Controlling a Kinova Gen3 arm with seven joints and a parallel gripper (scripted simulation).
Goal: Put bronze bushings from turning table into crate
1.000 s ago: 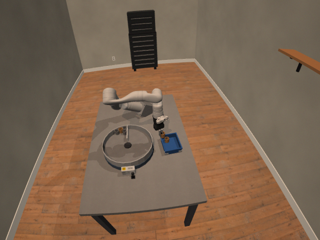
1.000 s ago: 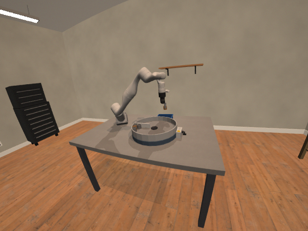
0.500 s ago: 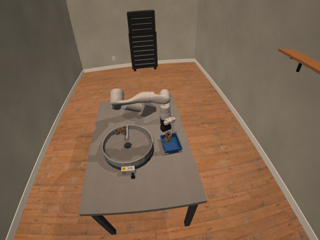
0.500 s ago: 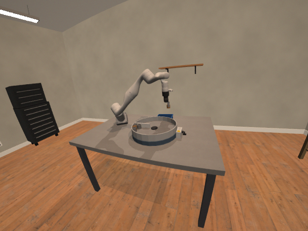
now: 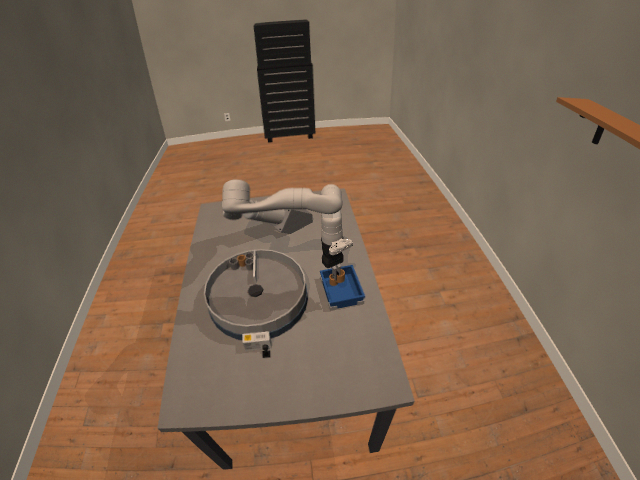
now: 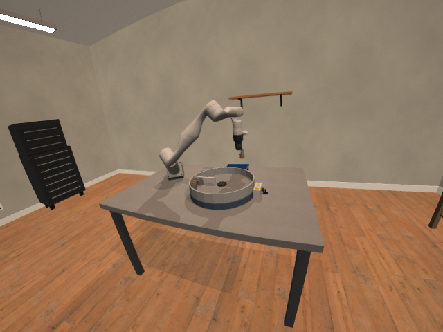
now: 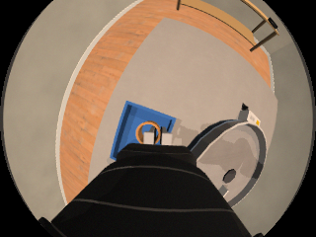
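My gripper [image 5: 337, 272] is shut on a bronze bushing [image 5: 336, 279] and holds it well above the blue crate [image 5: 342, 285], as the side view shows [image 6: 241, 154]. In the wrist view the bushing's ring [image 7: 148, 133] sits over the crate [image 7: 140, 129]. Whether another bushing lies in the crate under it I cannot tell. The round turning table [image 5: 254, 295] stands left of the crate. At its far left rim sit a bronze bushing [image 5: 241, 259] and a steel bushing [image 5: 232, 264], beside a white divider bar [image 5: 254, 265].
A small control box with a yellow label [image 5: 255, 338] sits at the turning table's front edge. The arm's base [image 5: 236, 198] stands at the table's far left. A wooden wall shelf [image 6: 259, 95] hangs behind the arm.
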